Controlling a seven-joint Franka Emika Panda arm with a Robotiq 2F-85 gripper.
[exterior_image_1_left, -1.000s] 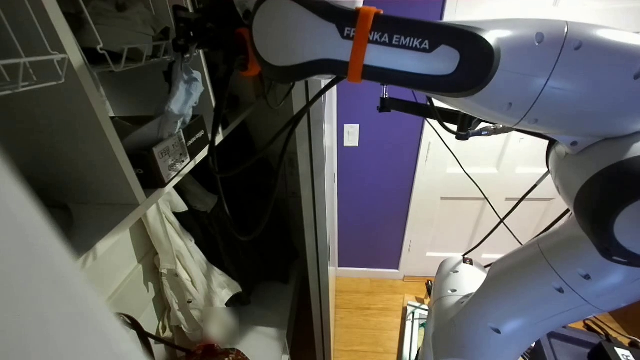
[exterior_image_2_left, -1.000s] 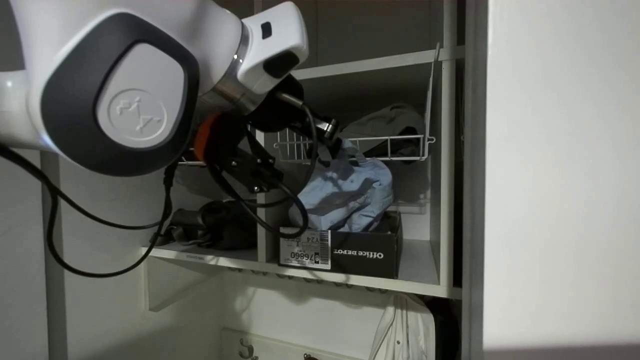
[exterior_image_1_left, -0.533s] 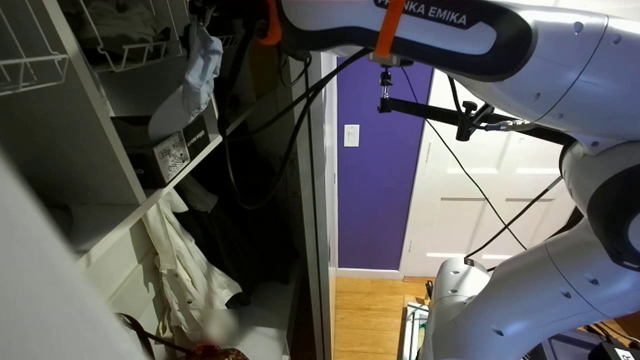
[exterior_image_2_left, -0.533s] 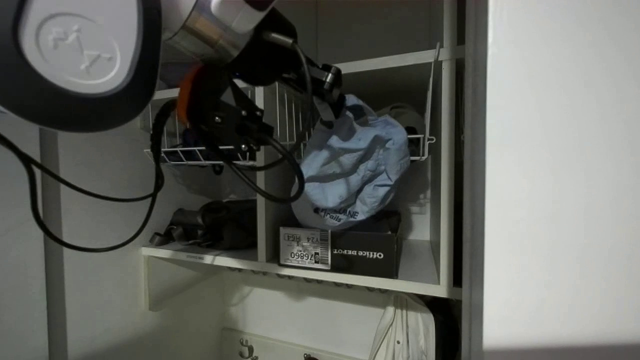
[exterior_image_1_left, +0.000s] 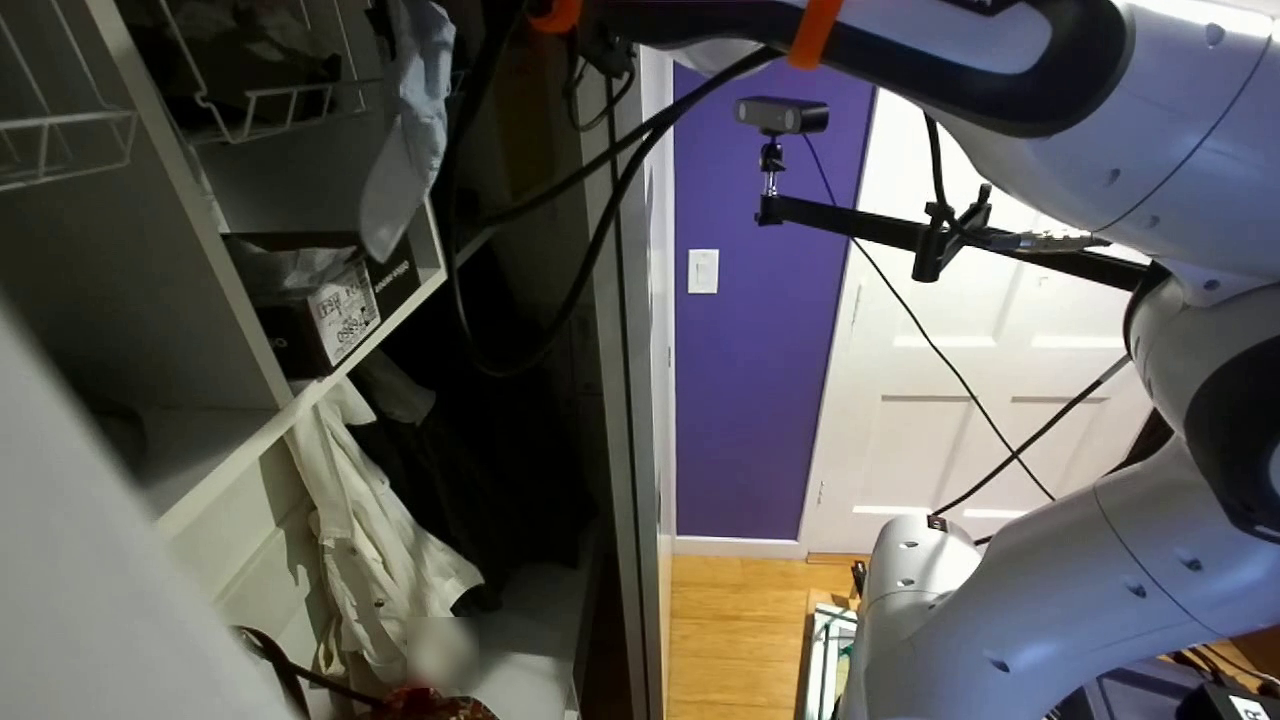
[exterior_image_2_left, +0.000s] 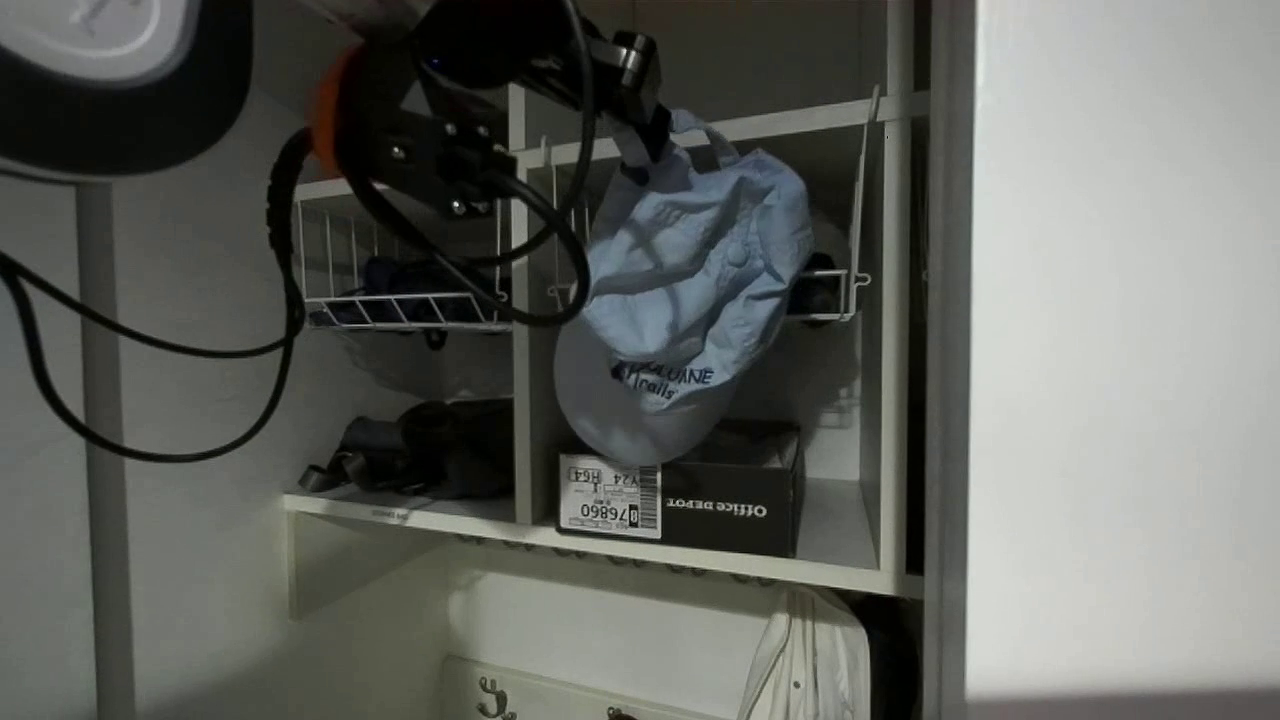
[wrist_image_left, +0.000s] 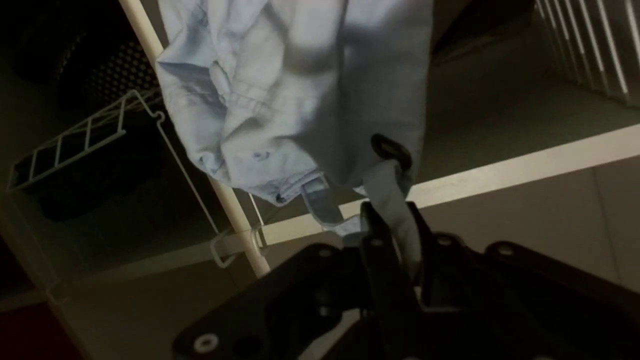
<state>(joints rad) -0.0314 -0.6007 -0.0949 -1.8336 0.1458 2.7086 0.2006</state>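
Note:
A light-blue cap (exterior_image_2_left: 700, 260) hangs brim down from my gripper (exterior_image_2_left: 645, 160), with dark lettering on its front. In the wrist view my gripper (wrist_image_left: 388, 204) is shut on the cap's rear strap (wrist_image_left: 387, 195), which runs between the two fingers. The rest of the cap (wrist_image_left: 290, 95) fills the upper middle of that view. Below it, a black Office Depot box (exterior_image_2_left: 730, 510) with a white label sits on the shelf. The brim (exterior_image_2_left: 625, 420) overlaps the box's upper edge in an exterior view; contact cannot be told. In an exterior view the gripper is mostly cut off above the cap (exterior_image_1_left: 420, 90).
White wire baskets (exterior_image_2_left: 410, 312) hang above the shelf (exterior_image_2_left: 840, 525), beside upright dividers (exterior_image_2_left: 885, 350). Dark items (exterior_image_2_left: 430, 450) lie left of the box. A white shirt (exterior_image_1_left: 375, 540) hangs below. A cable (exterior_image_2_left: 150, 455) loops from the arm. A camera on a bracket (exterior_image_1_left: 780, 115) stands near the arm.
My gripper has risen with the cap, lifting it up from the box. The brim and lettering have come into sight, and the arm has moved up and back from the shelves.

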